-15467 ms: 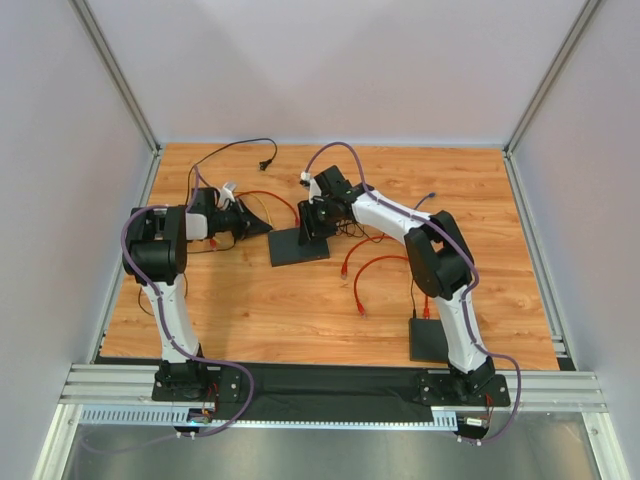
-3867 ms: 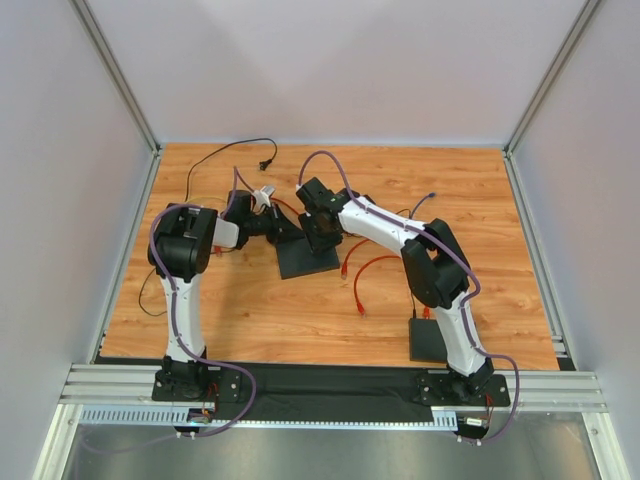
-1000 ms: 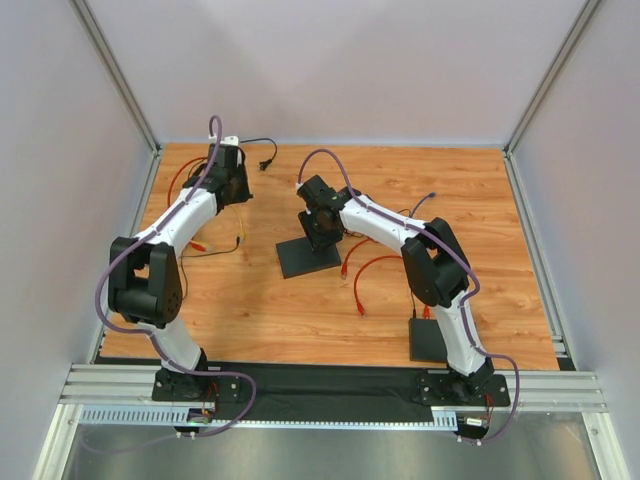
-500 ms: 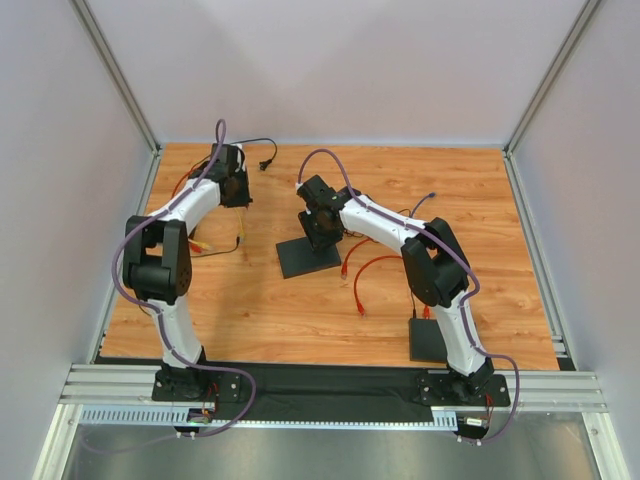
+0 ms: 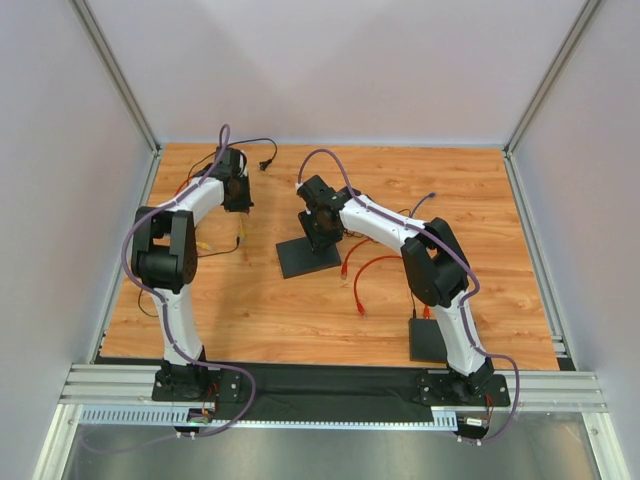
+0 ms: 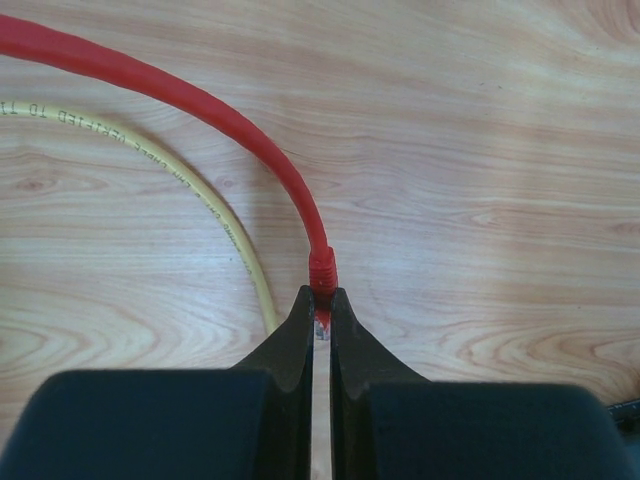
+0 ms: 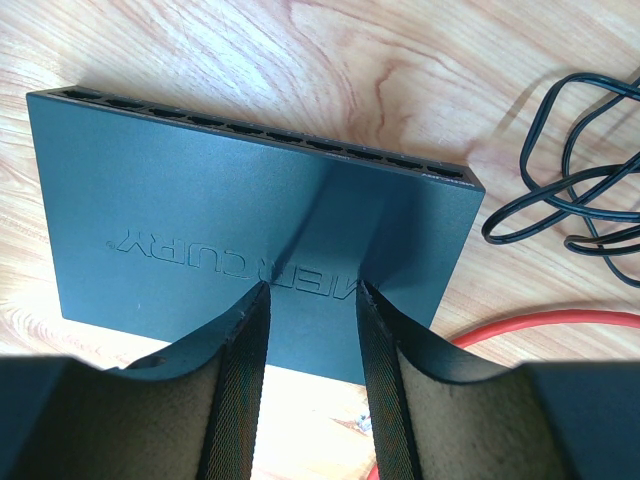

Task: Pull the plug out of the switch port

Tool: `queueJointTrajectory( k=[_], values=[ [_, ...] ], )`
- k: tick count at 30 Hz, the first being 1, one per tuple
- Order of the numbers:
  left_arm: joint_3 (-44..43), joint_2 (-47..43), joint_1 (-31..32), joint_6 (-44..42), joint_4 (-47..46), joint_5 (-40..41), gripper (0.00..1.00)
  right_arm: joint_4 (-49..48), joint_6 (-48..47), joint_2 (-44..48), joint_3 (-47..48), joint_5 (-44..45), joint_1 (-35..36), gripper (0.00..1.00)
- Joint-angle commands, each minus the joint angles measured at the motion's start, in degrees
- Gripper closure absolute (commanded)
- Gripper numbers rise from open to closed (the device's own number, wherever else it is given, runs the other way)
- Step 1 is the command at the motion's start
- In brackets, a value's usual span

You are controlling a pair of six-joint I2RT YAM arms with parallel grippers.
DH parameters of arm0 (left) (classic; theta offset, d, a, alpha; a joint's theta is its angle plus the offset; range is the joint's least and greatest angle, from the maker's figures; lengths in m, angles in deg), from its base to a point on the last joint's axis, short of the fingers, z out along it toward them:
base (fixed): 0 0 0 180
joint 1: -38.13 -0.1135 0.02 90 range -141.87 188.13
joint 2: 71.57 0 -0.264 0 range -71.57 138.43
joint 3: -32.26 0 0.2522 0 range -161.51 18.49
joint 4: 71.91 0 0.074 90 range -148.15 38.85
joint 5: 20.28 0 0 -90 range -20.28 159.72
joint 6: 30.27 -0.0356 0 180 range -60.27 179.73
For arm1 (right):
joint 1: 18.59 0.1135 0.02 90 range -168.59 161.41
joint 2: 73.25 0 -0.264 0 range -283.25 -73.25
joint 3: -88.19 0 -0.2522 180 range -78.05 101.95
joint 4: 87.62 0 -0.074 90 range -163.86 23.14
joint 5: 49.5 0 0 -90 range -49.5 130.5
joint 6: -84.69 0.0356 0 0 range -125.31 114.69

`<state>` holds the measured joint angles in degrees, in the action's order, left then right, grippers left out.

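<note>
The black switch (image 5: 300,260) lies mid-table; in the right wrist view (image 7: 200,200) its far-edge ports look empty. My right gripper (image 5: 320,238) is open, its fingers (image 7: 245,350) spread and resting on the switch's top near its near edge (image 7: 312,290). My left gripper (image 5: 238,200) is at the back left of the table, away from the switch. It is shut (image 6: 320,297) on the red plug (image 6: 322,270) of a red cable (image 6: 200,105), just above the wood.
A yellow cable (image 6: 215,210) runs beside the red one. Black cables (image 7: 570,190) and a red cable (image 7: 540,322) lie right of the switch. More red cables (image 5: 365,270), a second black box (image 5: 428,340) and a black power cord (image 5: 265,163) are on the table.
The left gripper left the switch and carried the red plug to the back left; in the last second its elbow swung right. The right arm has stayed on the switch.
</note>
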<state>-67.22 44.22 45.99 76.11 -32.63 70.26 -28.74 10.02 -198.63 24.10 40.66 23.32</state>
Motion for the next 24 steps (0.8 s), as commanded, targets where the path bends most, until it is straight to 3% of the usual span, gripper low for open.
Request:
queueJointTrajectory(
  k=[1,11,20,24],
  values=[
    [-2.4,0.7,-0.7,-0.1,-0.6,0.6,0.94,3.9,1.5,-3.9,-1.7,-4.5,2.0,0.58],
    [1.4,-3.2,-1.3,1.1,-2.9,0.2,0.65,3.7,2.3,-2.1,-1.5,-3.5,2.2,0.58],
    [7.2,-12.2,-1.4,2.9,-5.5,-3.1,0.62,3.1,3.3,5.2,-3.4,-0.4,1.2,0.55],
    [11.4,-15.1,-1.4,3.7,-7.3,-10.1,0.63,2.3,3.8,9.0,-7.6,-1.1,-0.2,0.53]
  ],
)
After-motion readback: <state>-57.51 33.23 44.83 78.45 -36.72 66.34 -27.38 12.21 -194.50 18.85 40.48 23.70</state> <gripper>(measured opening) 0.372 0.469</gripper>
